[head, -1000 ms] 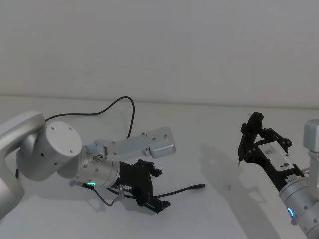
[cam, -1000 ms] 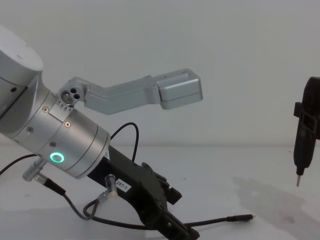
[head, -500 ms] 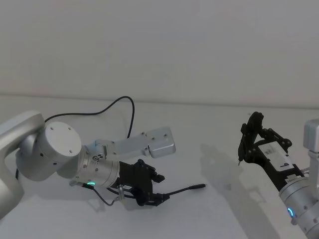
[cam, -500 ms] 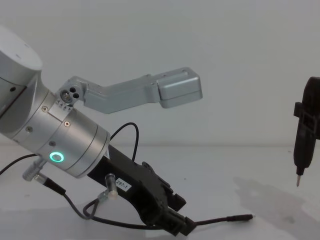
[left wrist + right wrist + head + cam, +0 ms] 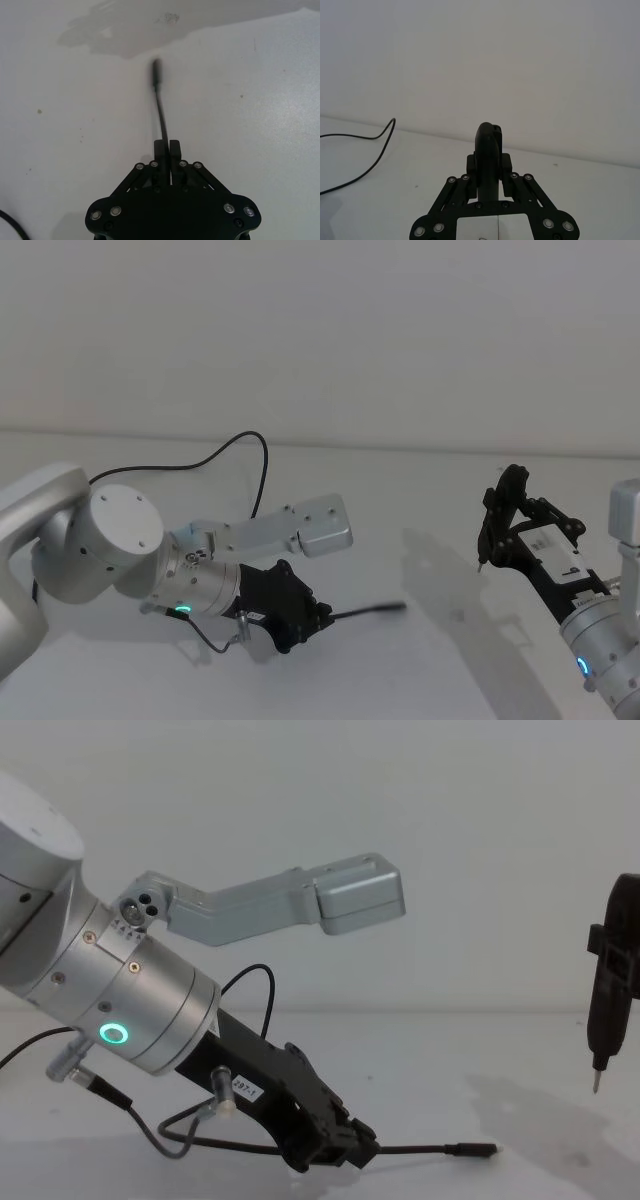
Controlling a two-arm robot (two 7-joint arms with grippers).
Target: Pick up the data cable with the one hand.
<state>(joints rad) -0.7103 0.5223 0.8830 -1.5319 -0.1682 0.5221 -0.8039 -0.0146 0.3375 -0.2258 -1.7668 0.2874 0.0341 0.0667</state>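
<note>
Down low at the front left of the desk [image 5: 400, 500] with the left claw [image 5: 318, 616], tipped forward toward the surface. Closed tight on the data cable [image 5: 415, 1150], both fingers [image 5: 174, 150] pinched together around the thin black cord, plain to see from the left wrist. Running on past the fingertips to the right, nearly level, and ending in the slim black plug [image 5: 468, 1150] with its short silvery tip, out over open desk between the 2 arms. Hard to say whether that plug end touches the surface or hangs just above it. More black cord looping in a long arc at the back of the desk behind the left arm, its join to the gripped stretch hidden by the arm. Glowing green on the ring light [image 5: 113, 1036] of the fat silver cylinder [image 5: 150, 990] behind the claw, with a small white label [image 5: 250, 1095] just ahead of it on the black body. Over on the right, well apart from the cable, hovering above the desk with the right claw [image 5: 489, 161], clamped on a dark pen-like tool [image 5: 605, 1000], pointed metal tip aimed straight down and clear of the surface.
</note>
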